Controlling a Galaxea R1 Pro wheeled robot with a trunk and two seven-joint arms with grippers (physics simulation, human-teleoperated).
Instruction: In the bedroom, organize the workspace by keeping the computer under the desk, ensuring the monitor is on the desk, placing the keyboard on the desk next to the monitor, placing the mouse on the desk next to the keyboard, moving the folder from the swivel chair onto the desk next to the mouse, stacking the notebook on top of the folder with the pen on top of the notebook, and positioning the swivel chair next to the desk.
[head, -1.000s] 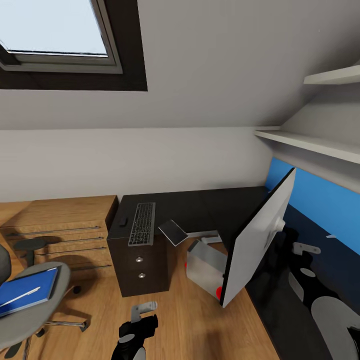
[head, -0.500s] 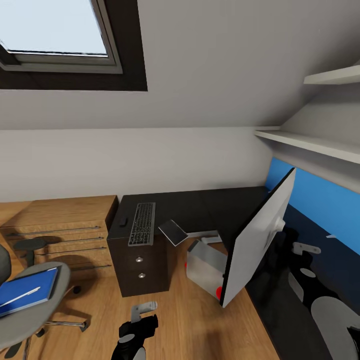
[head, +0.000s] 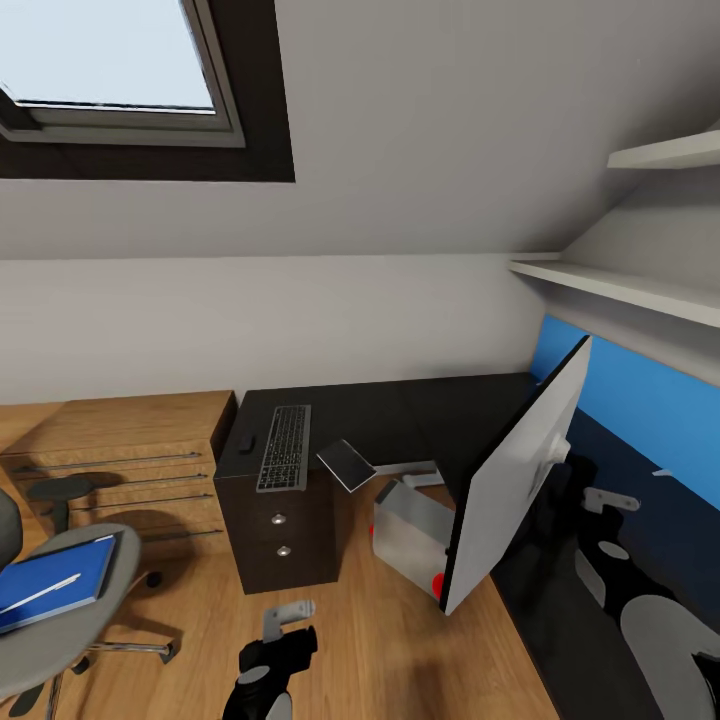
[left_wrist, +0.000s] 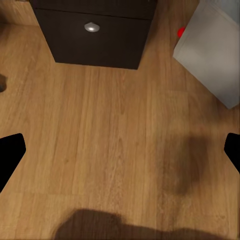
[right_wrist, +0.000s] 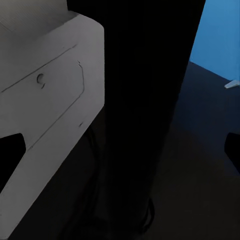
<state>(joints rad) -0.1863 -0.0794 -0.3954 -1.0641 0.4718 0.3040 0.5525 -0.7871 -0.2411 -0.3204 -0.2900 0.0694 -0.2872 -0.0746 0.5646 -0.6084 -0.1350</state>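
I see the folder (head: 52, 583) cut off at the frame edge, well apart from my spread, empty left tool (head: 285, 618); right tool's state I cannot tell.

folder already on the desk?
No. In the head view the folder lies on the seat of the swivel chair, apart from the desk.

The left wrist view looked down on a wooden floor (left_wrist: 115, 145), with the desk's black drawer unit (left_wrist: 95, 40) and its round silver knob (left_wrist: 90, 27) at one edge, the light grey computer (left_wrist: 212, 55) just beside it, and the left gripper (left_wrist: 120, 155) spread wide.
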